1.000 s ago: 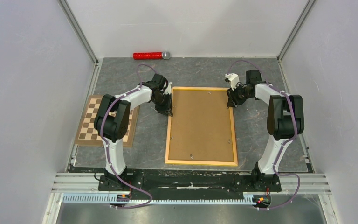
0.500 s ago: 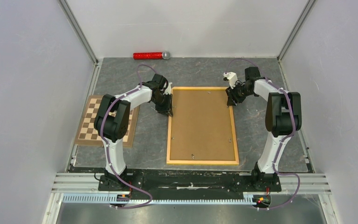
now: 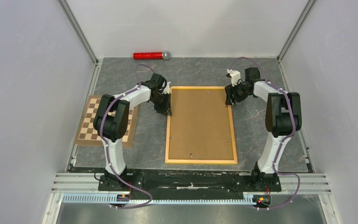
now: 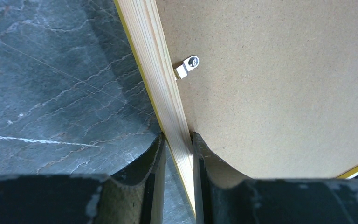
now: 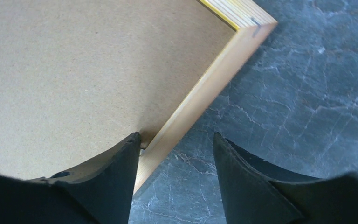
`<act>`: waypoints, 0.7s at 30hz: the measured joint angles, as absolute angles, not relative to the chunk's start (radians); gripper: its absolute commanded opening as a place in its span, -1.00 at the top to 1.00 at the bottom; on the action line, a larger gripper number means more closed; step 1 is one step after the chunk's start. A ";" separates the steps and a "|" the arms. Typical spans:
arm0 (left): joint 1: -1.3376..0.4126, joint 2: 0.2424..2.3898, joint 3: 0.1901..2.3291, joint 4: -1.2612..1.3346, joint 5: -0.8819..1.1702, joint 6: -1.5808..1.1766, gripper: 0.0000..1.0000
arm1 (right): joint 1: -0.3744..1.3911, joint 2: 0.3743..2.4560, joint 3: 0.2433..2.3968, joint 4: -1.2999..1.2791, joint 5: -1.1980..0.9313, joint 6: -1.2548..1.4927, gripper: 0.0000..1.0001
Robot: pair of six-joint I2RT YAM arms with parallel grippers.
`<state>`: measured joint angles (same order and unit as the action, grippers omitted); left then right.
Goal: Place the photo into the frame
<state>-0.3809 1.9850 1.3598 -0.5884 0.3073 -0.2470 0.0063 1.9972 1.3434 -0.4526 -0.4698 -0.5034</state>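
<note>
Frame [image 3: 201,162] back-up mid-table [image 3: 196,72], long axis near-to-far, lying btwn both arms. L gripper [image 3: 166,110] clamped on left rail, just short of far-left corner, beside a turn clip [image 4: 187,66]. R gripper [image 3: 230,99] parted, straddling right rail near far-right corner: one jaw over board [image 3: 200,123], other over table. Photo not in sight; presumably under board, can't confirm. Next move likely has R gripper moving nearer along its rail, to near-right clip.
</note>
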 measured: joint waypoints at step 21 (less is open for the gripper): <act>-0.355 1.948 1.280 -0.500 0.337 -0.324 0.95 | -0.034 1.666 1.028 -0.346 -0.579 -0.330 -0.31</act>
<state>-0.3546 1.9480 1.2804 -0.4999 0.3370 -0.3241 -0.0338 1.6657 1.0283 -0.3458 -0.5789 -0.3298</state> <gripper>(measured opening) 0.295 0.652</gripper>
